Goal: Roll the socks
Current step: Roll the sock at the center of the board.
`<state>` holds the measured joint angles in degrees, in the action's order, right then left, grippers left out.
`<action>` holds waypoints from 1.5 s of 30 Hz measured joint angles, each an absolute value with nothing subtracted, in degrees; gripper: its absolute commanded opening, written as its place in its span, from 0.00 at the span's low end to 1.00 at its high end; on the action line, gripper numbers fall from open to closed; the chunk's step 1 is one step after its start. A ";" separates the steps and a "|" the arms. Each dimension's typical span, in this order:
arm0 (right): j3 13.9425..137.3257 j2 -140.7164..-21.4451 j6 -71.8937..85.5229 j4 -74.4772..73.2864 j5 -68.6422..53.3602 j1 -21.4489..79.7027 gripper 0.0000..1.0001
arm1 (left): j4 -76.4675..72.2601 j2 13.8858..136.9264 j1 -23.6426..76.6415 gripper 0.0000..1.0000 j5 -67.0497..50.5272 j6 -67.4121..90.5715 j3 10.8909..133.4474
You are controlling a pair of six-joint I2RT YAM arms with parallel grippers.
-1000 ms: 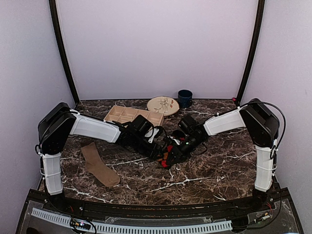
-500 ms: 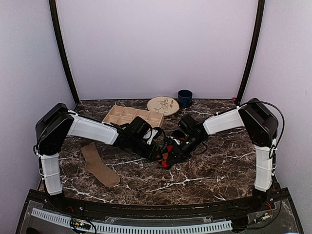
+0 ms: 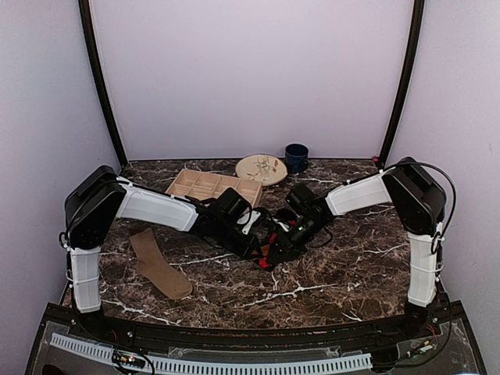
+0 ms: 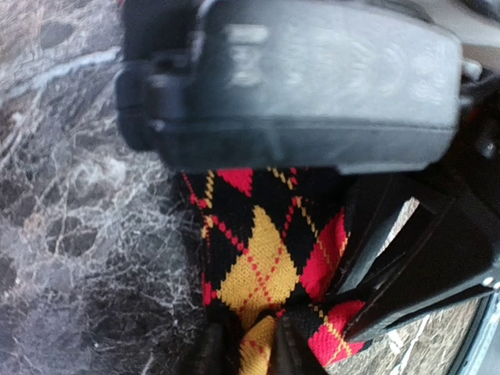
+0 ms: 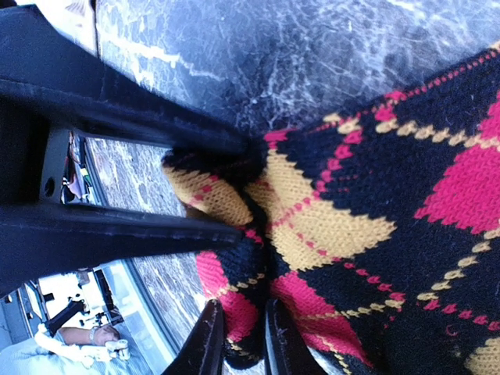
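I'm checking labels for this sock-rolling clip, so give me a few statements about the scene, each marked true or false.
1. The left gripper and right gripper both pinch the black, red and yellow argyle sock. True.
2. The tan sock is held in a gripper. False: it lies untouched on the dark marble table.
3. The dark blue mug stands on the round patterned plate. False: it stands beside it.
4. The beige compartment tray lies behind the left arm. True.

Lilac walls (image 3: 250, 70), dark marble table (image 3: 351, 273).
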<state>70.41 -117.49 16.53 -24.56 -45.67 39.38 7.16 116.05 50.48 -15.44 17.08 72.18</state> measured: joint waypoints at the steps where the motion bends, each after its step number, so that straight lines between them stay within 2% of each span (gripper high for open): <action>1: 70.41 -117.49 16.53 -24.56 -45.65 39.38 0.20 | 7.38 116.16 50.48 0.11 -15.57 17.19 72.31; 6: 70.41 -117.43 16.73 -24.47 -45.50 39.35 0.26 | 8.25 116.81 50.48 0.03 -16.38 17.08 73.19; 18: 68.64 -113.60 16.56 -23.97 -38.09 39.38 0.34 | 10.68 118.45 50.48 0.01 -17.93 17.61 75.77; 36: 55.11 -96.73 12.05 -16.69 -13.93 41.10 0.44 | 14.83 120.75 50.48 0.00 -19.31 17.06 80.53; 45: 45.91 -85.95 5.67 -12.01 2.13 51.96 0.48 | 17.39 121.84 50.06 0.00 -20.75 14.52 82.78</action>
